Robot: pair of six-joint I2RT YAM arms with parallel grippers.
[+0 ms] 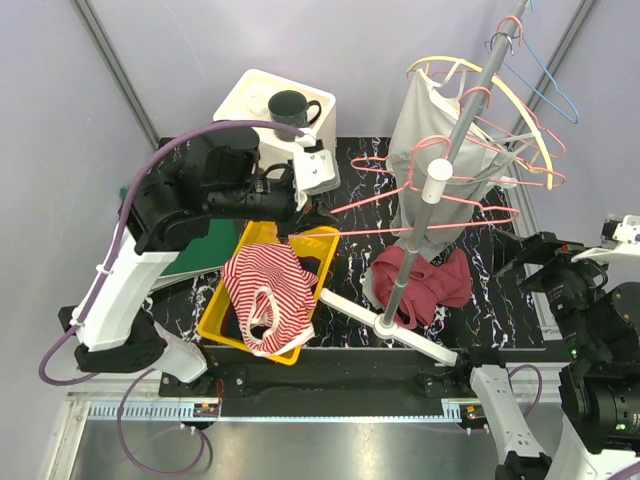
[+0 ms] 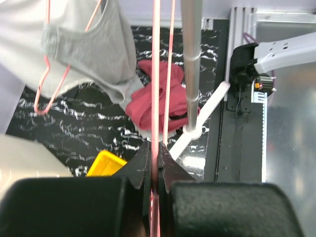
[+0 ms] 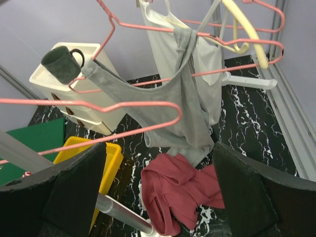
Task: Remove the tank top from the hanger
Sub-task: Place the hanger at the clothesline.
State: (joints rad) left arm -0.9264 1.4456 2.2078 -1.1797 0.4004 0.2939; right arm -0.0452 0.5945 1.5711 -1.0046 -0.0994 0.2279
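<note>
Jaws of the left gripper [image 2: 157, 154] are clamped on a pink hanger wire [image 2: 156, 74]. Those of the right gripper [image 3: 159, 148] stand wide apart, holding nothing. The grey tank top [image 3: 180, 106] hangs high on the rack [image 1: 438, 172], above a red garment [image 3: 173, 192]. Let go of the wire, close the free jaws on a strap, then draw it off the hanger end. Straps point up, hem down; the long axis is near vertical.

Pink hanger wire [image 2: 156, 74] vanishes between left gripper [image 2: 156, 149] jaws; rack pole [image 1: 411, 255] top cut off by frame.
</note>
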